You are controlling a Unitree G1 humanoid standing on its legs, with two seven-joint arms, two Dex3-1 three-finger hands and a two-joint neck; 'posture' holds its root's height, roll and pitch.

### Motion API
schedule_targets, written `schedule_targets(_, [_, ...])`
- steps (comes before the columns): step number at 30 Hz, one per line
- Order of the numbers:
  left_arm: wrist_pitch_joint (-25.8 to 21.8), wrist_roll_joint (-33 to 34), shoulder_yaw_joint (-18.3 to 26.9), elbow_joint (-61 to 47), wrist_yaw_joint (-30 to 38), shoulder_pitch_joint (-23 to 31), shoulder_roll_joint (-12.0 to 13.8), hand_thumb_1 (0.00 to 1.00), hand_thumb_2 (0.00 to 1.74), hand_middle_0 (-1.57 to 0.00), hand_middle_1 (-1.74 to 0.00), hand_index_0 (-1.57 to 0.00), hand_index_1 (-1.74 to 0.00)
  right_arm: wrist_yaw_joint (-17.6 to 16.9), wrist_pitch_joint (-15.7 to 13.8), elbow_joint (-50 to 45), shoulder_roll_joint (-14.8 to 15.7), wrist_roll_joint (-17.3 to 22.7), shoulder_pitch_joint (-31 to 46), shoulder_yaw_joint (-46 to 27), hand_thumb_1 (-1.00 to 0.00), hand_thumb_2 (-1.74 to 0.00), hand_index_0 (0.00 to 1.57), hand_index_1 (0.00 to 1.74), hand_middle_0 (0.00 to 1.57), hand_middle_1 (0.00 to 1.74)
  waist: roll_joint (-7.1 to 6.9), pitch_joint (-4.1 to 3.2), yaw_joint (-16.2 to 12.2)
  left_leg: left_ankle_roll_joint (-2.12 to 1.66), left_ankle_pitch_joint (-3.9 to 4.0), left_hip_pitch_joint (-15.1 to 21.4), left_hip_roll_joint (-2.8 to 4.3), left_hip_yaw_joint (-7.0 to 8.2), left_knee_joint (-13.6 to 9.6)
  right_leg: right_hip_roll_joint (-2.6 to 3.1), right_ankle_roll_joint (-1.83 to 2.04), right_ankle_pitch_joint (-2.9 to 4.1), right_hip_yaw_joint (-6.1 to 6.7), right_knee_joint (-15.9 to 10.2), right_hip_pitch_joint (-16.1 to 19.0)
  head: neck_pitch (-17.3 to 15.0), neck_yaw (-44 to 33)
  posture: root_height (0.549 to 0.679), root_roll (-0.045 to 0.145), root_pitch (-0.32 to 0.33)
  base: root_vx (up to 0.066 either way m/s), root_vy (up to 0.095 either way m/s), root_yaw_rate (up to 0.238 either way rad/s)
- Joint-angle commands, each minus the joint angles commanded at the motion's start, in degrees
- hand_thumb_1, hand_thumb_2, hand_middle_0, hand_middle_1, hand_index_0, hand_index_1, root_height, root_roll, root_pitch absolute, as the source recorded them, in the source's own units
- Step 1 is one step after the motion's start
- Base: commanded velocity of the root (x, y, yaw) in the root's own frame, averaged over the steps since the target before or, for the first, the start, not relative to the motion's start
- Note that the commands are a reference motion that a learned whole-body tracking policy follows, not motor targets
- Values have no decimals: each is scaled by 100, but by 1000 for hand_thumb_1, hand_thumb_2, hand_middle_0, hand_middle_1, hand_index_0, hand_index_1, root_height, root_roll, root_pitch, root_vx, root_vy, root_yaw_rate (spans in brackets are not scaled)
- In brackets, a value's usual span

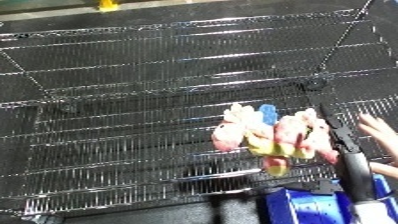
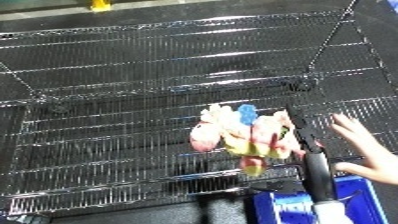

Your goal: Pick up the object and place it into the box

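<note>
A chrome wire-grid shelf [image 1: 133, 125] fills the view, its tiers of parallel rods crossing above a dark floor [image 1: 204, 12], with a blue bin [image 2: 355, 202] at its lower right edge.

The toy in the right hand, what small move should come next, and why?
Probably carry the toy down and toward the robot's right until it hangs over the bin. The right hand appears to hold it above the wire shelf, and the bin sits lower at the view's bottom right, so releasing now would likely miss.
</note>
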Motion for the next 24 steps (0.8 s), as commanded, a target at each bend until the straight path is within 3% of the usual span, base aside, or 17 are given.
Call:
schedule_targets(6, [1,-5,-45,23,-39,40,14,1000,1740,-1570,-1740,-1570,-1740,85,63,41,-137,-129,-168,163,0,0,0,0,0,0,0,4,34,-5,9,-15,6,-4,10,-1,-2,15,3,-5,-17,-160,201,640,51,-152,9,-11,-6])
schedule_targets(12, [-1,-136,-58,15,-45,103,79,1000,1740,-1570,-1740,-1570,-1740,140,182,158,-539,-265,-580,331,0,0,0,0,0,0,6,34,108,-9,19,-52,2,-28,33,-14,-2,27,4,51,-86,-304,612,638,51,-153,13,-21,24])
schedule_targets(18, [-19,-264,-154,7,-68,188,219,1000,1740,-1570,-1740,-1570,-1740,216,308,569,-1242,-365,-1184,636,0,0,0,0,0,0,36,116,197,-22,33,-146,-23,-63,99,-37,5,54,19,157,-223,-312,985,636,52,-150,13,-14,38])
schedule_targets(24, [-100,-398,-424,-39,-126,212,407,1000,1740,-1570,-1740,-1570,-1740,324,509,1399,-2012,-493,-2019,1286,0,0,0,0,0,0,169,228,309,-33,72,-310,-69,-104,150,-69,19,93,37,266,-436,-171,1401,633,53,-138,-2,-4,33])
